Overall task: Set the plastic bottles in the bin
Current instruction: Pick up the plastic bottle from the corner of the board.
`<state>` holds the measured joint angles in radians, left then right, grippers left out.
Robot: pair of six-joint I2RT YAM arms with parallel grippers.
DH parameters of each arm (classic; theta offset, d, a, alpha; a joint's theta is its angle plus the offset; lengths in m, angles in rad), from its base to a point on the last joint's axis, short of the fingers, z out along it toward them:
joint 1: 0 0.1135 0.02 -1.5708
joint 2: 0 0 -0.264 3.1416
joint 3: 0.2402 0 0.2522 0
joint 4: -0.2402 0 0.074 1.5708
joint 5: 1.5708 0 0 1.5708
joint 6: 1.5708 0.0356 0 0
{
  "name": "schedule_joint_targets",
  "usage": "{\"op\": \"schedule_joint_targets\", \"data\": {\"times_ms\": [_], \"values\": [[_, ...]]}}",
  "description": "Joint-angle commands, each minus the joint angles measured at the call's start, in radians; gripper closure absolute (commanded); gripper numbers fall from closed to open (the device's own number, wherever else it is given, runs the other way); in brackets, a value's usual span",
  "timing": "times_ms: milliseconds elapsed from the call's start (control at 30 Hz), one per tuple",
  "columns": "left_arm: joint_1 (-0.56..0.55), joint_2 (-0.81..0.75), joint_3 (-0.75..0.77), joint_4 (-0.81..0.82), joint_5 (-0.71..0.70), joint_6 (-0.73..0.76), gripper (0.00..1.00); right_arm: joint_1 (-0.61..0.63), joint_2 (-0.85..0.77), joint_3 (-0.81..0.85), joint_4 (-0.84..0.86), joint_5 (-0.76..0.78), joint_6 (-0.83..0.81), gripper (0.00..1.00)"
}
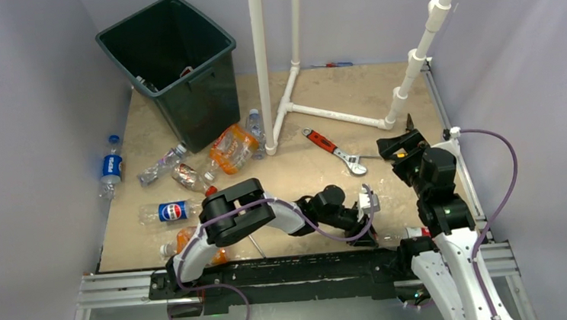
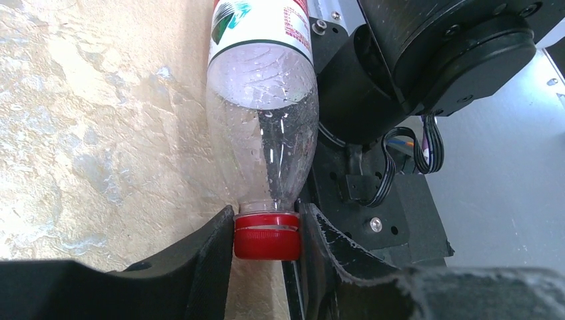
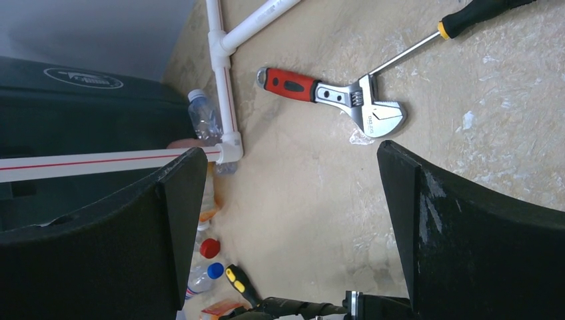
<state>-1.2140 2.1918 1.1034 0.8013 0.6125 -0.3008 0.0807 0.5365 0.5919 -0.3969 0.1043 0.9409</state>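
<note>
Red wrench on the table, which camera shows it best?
The right wrist view: the red wrench lies whole and close, its red handle and metal head sharp. The top external view shows the wrench too, but small, mid-table. The left wrist view does not show it.

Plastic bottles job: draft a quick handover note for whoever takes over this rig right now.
Left gripper: fingers against both sides of the cap of a red-capped bottle lying at the near edge of the table; not yet lifted.
Right gripper: open, empty, above the red wrench.
Bin: back left.
Done: cannot tell; the inside of the bin is too dark.
Left: bin this bottle, then about seven more on the left side, among them a Pepsi bottle and an orange-label bottle.
</note>
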Motion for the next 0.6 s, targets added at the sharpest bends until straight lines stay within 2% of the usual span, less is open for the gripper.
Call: {"op": "schedule_joint_targets", "data": {"times_ms": [0, 67, 167, 333, 567], "values": [[-0.007, 0.008, 0.019, 0.065, 0.002, -0.003, 0.72, 0.013, -0.008, 0.057, 0.007, -0.006, -0.017, 0.01], [-0.007, 0.002, 0.005, 0.077, -0.009, -0.008, 0.81, 0.014, -0.007, 0.060, 0.008, -0.007, -0.020, 0.01], [-0.007, -0.041, -0.043, 0.088, -0.041, -0.001, 1.00, 0.014, -0.004, 0.065, 0.009, -0.012, -0.027, 0.01], [-0.005, -0.230, -0.171, 0.026, -0.137, 0.064, 1.00, 0.017, -0.001, 0.076, 0.033, -0.043, -0.055, 0.01], [-0.002, -0.568, -0.303, -0.207, -0.287, 0.147, 1.00, 0.021, 0.020, 0.116, 0.127, -0.151, -0.124, 0.01]]}}
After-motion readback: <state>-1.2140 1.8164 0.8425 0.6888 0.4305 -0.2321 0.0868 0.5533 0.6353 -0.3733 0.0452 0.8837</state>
